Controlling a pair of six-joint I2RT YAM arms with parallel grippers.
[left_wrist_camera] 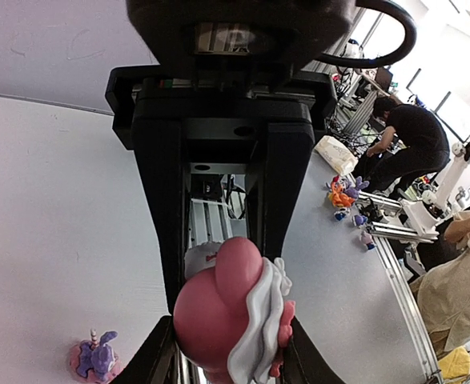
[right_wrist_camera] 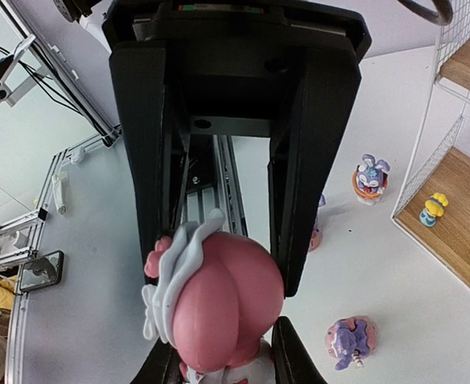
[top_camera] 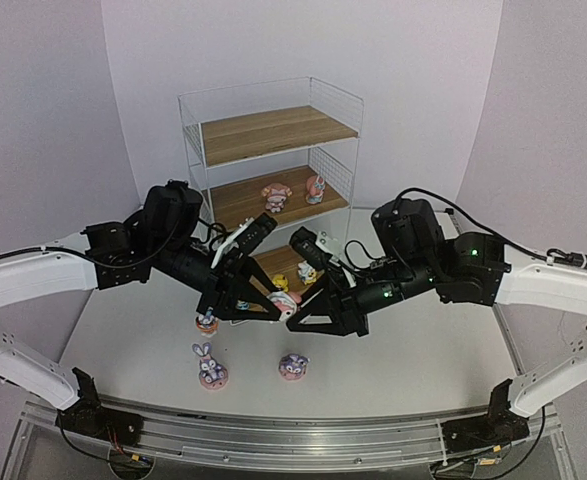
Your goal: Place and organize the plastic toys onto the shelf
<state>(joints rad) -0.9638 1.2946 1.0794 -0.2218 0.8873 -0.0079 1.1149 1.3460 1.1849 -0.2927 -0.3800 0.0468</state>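
Toy clamped by left hand, right hand, above open tabletop.

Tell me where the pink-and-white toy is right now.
In the top view, the pink-and-white toy is off the table at centre, held by both the left gripper and the right gripper, just in front of the shelf.

High rear overview toward the shelf; two close wrist views, one pink toy in both
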